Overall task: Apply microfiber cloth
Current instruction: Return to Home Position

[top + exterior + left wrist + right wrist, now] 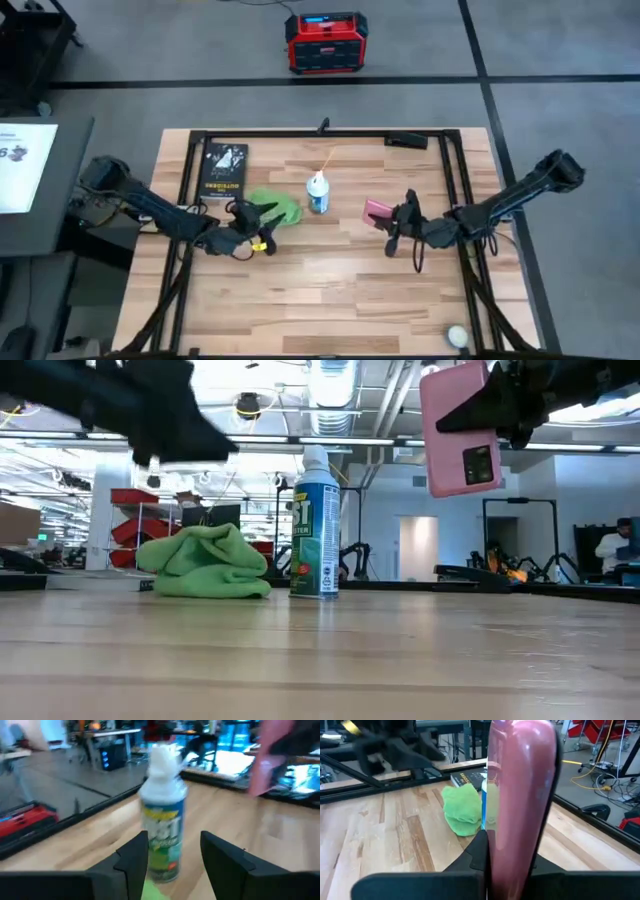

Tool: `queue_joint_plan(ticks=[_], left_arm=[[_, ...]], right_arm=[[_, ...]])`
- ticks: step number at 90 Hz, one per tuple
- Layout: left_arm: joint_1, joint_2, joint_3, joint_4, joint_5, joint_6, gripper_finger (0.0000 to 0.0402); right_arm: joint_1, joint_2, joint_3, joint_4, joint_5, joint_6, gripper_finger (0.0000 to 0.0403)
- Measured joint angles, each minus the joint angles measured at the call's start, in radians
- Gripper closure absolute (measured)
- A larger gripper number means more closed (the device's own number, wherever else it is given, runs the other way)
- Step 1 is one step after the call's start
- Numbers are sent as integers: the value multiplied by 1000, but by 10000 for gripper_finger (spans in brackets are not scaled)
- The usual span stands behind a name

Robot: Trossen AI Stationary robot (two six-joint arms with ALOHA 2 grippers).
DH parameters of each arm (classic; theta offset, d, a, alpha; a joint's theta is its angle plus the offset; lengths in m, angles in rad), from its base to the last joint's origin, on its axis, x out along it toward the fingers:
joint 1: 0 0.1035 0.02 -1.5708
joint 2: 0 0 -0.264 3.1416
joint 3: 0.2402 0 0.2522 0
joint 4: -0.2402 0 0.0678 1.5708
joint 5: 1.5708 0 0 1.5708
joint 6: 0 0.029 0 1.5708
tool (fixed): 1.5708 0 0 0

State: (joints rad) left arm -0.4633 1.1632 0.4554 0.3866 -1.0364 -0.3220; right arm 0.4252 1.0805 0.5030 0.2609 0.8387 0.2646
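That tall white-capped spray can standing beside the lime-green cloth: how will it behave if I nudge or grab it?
The spray can stands upright, tall on a narrow base, so a push near its white cap would probably tip it. Being round, it would likely roll once down. Its smooth printed wall may slip in a light grip.

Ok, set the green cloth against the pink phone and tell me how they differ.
The microfiber cloth lies crumpled on the table; the pink phone is held up off it. No gripper holds the cloth, and the left gripper is open; the right gripper is shut on the phone. The cloth is a soft heap; the phone is a flat, rigid slab. Both flank the spray can.
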Motion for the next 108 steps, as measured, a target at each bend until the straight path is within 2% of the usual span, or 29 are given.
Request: queue_joint_plan(ticks=[14, 22, 27, 37, 52, 72, 83, 100, 108], left_arm=[[-50, -10, 15, -122, 146, -150, 244], [-72, 52, 15, -144, 221, -280, 244], [-92, 108, 14, -137, 230, -340, 244], [-130, 235, 14, -24, 229, -380, 244], [-162, 387, 14, 212, 229, -343, 244], [-159, 448, 21, 293, 227, -334, 244], [-159, 448, 21, 316, 226, -332, 244], [-159, 448, 21, 316, 226, -330, 244], [-159, 448, 21, 315, 225, -330, 244]], right_arm=[[0, 0, 0, -18, -1, 0, 391], [0, 0, 0, -27, -3, 10, 391], [0, 0, 0, -39, -18, 23, 391], [4, 9, 0, -51, -79, 25, 391], [52, 91, 2, -41, -128, -13, 391], [108, 303, 97, -41, -127, -177, 390], [115, 414, 145, -44, -75, -256, 391], [114, 553, 178, -121, 85, -323, 390], [108, 602, 186, -174, 100, -312, 391]])
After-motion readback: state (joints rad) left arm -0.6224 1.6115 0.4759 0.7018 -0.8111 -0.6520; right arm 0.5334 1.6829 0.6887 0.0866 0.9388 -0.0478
